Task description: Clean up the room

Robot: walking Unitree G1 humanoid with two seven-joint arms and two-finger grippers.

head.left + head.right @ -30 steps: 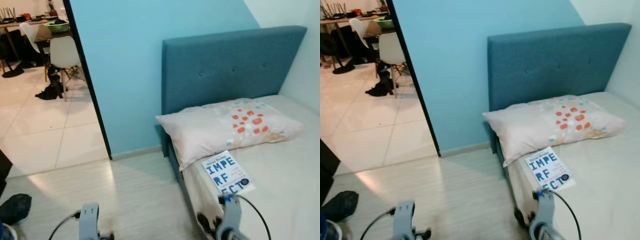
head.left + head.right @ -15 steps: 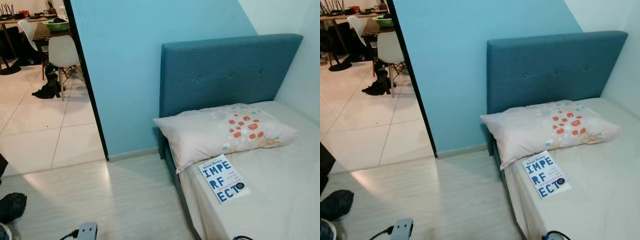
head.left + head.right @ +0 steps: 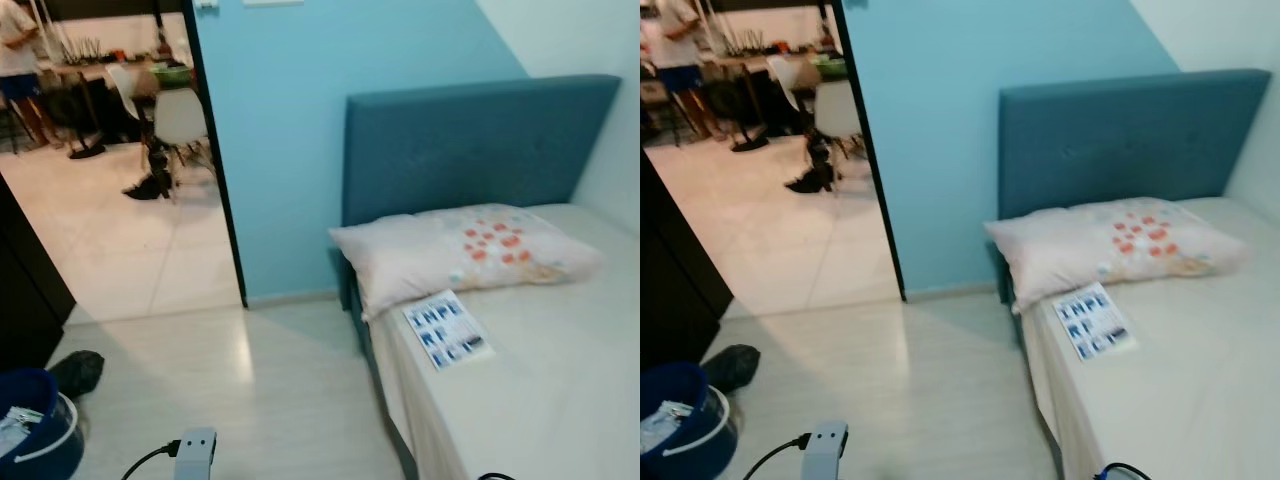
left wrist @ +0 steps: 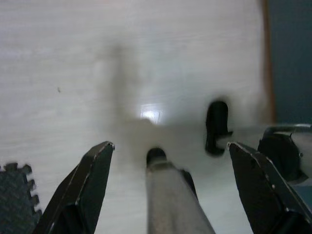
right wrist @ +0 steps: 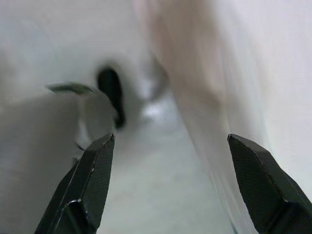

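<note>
One flat rectangular book (image 3: 447, 329), white-covered with blurred blue lettering, lies on the bed (image 3: 540, 400) at about 4 o'clock in the head views, just beside the lower edge of the pillow (image 3: 462, 254) and near the mattress's left edge. The pillow is soft and plump, pale pink with a cluster of orange and teal dots, and rests against a teal upholstered headboard (image 3: 470, 145) with button tufting. The bed sheet is smooth and off-white.

The floor (image 3: 250, 390) by the bed is pale wood-grain plank with a soft sheen; beyond a dark door frame (image 3: 222, 170) at 11 o'clock it gives way to glossy square tiles. The wall behind the headboard is flat light blue. At 8 o'clock a round dark-blue bucket (image 3: 35, 430) with a white handle stands on the floor, a crumpled dark cloth (image 3: 78, 370) just beside it. Far back in the tiled room stand a white moulded chair (image 3: 180, 120) and a table (image 3: 750, 62), with a person (image 3: 18, 60) beside it.

The left gripper (image 4: 170, 161) hangs over the plank floor with its jaws spread wide, nothing between them; a dark interlocking foam mat (image 4: 14, 195) shows at one corner. The right gripper (image 5: 170, 156) hangs beside the bed's draped sheet, jaws likewise spread and holding nothing.
</note>
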